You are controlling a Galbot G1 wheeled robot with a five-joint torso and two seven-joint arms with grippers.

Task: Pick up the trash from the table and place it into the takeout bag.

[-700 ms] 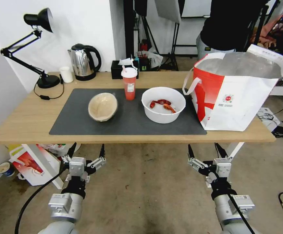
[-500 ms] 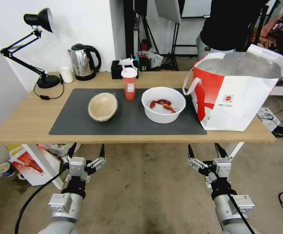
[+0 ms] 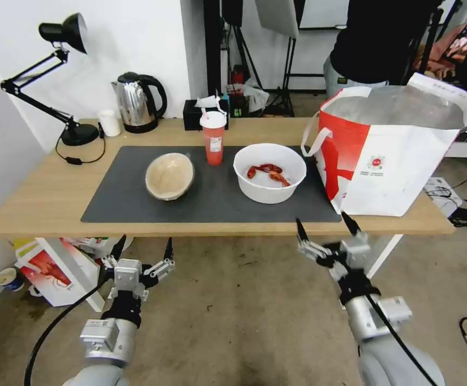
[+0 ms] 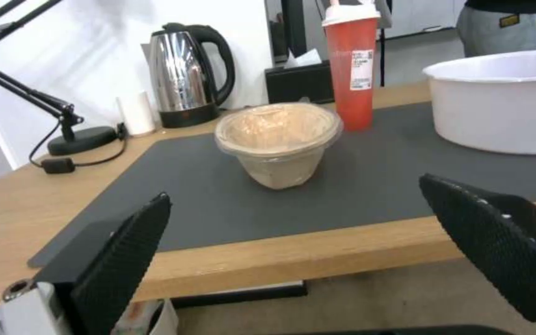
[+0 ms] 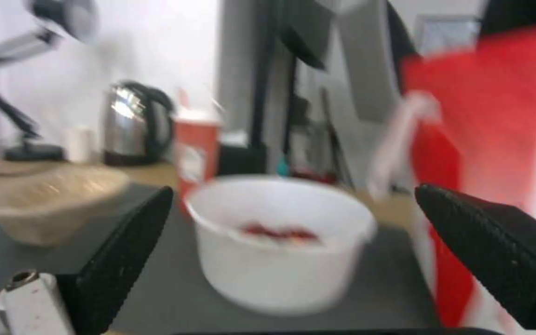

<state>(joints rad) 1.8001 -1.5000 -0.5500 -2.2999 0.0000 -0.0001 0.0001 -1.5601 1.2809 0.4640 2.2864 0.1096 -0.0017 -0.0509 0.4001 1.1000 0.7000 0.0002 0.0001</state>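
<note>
Rising from its parked spot, the right gripper [image 3: 324, 228] has lifted toward the near edge of the table [image 3: 30, 212] since a moment ago.

Its fingers are spread wide and empty, and the right wrist view lines them up on the large white bowl [image 3: 270, 171] with its red shells, so I judge that bowl to be the first pick. The left gripper [image 3: 142, 247] hangs low in front of the table, parked as before, fingers released and holding nothing. All three pieces of trash sit untouched on the dark mat [image 3: 115, 209]: the tan paper bowl [image 3: 170, 175], the red drink cup [image 3: 213, 138] behind it, and the white bowl nearest the takeout bag [image 3: 389, 177], which stands open at the table's right end.
</note>
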